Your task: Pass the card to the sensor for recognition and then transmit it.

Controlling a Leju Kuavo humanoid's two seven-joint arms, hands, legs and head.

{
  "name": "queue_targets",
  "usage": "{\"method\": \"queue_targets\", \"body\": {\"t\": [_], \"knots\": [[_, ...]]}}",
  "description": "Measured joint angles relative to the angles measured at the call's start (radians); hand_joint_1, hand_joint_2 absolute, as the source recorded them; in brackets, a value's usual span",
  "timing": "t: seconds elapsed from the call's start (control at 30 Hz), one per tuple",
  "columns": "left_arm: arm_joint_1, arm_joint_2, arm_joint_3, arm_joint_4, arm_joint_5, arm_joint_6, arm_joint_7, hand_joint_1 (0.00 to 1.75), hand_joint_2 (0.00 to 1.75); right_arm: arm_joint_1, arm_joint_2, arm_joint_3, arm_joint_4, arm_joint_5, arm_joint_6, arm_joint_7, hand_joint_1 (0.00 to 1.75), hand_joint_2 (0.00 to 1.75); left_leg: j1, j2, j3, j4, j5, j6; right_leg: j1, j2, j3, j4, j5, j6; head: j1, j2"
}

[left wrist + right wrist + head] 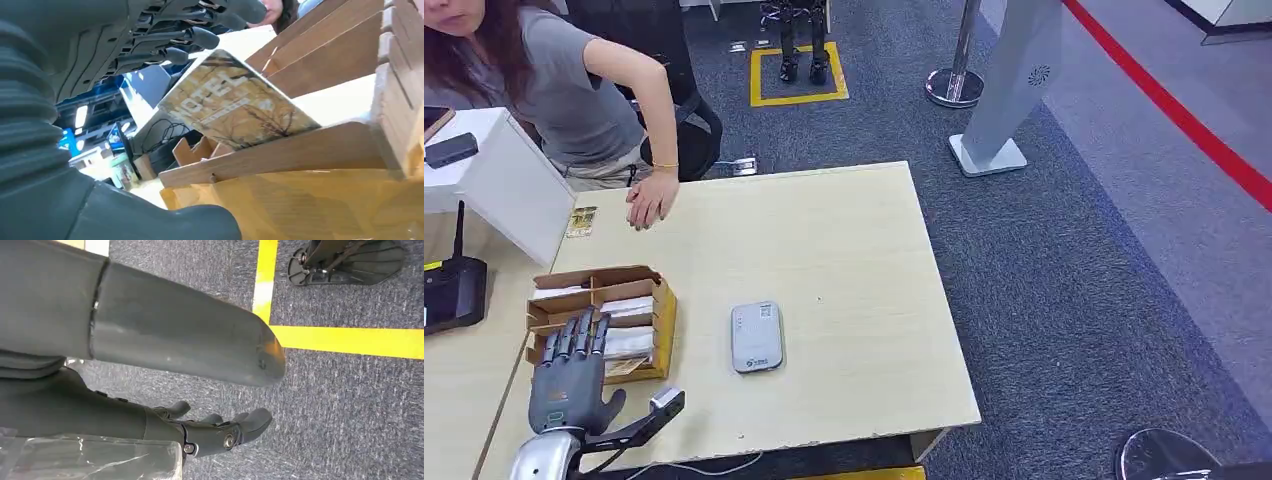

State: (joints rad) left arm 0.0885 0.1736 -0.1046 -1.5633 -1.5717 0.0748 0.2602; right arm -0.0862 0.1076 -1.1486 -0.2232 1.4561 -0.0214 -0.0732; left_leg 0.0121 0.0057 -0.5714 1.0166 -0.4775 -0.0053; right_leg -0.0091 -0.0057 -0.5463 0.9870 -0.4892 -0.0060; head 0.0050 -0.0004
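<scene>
The left hand (572, 372), fingers spread, is placed over the box (662, 330) so a card (235, 102) can be taken

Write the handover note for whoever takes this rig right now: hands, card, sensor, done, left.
Left hand: over the wooden card box at the table's near left, fingers spread above its slots, holding nothing that can be seen.
Right hand: hanging over the grey carpet, holding nothing, fingers loosely curled.
Card: a hotel card, leaning tilted in the box just under the left fingers.
Sensor: grey reader flat on the table, right of the box, nothing on it.
A person's hand rests on the far table edge beside another card.
Done: reach to the box. Left: grip the card, present it to the sensor, pass it on.
</scene>
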Motion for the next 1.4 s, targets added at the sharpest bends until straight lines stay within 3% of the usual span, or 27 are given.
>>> {"method": "queue_targets", "body": {"t": [0.77, 0.8, 0.83, 1.4], "knots": [[-0.023, 0.041, -0.077, 0.038, 0.000, 0.023, 0.027, 0.00, 1.75, 0.000, 0.000, 0.000, 0.000, 0.000, 0.000, 0.000, 0.00, 0.00, 0.000, 0.000, 0.000, 0.000, 0.000, 0.000, 0.000, 0.000, 0.000, 0.000, 0.000, 0.000, 0.000, 0.000], [-0.023, 0.041, -0.077, 0.039, 0.000, 0.024, 0.028, 0.31, 1.75, 0.000, 0.000, 0.000, 0.000, 0.000, 0.000, 0.000, 0.00, 0.00, 0.000, 0.000, 0.000, 0.000, 0.000, 0.000, 0.000, 0.000, 0.000, 0.000, 0.000, 0.000, 0.000, 0.000], [-0.023, 0.041, -0.077, 0.041, 0.000, 0.024, 0.028, 1.75, 1.75, 0.000, 0.000, 0.000, 0.000, 0.001, 0.000, 0.000, 0.00, 0.00, 0.000, 0.000, 0.000, 0.000, 0.000, 0.000, 0.000, 0.000, 0.000, 0.000, 0.000, 0.000, 0.000, 0.000], [-0.028, 0.051, -0.103, 0.044, 0.000, 0.032, 0.060, 1.75, 1.75, 0.000, 0.000, 0.000, 0.000, 0.002, -0.002, 0.000, 0.00, 0.00, 0.000, 0.000, 0.000, 0.000, 0.000, 0.000, 0.000, 0.000, 0.000, 0.000, 0.000, 0.000, 0.000, 0.000]]}}
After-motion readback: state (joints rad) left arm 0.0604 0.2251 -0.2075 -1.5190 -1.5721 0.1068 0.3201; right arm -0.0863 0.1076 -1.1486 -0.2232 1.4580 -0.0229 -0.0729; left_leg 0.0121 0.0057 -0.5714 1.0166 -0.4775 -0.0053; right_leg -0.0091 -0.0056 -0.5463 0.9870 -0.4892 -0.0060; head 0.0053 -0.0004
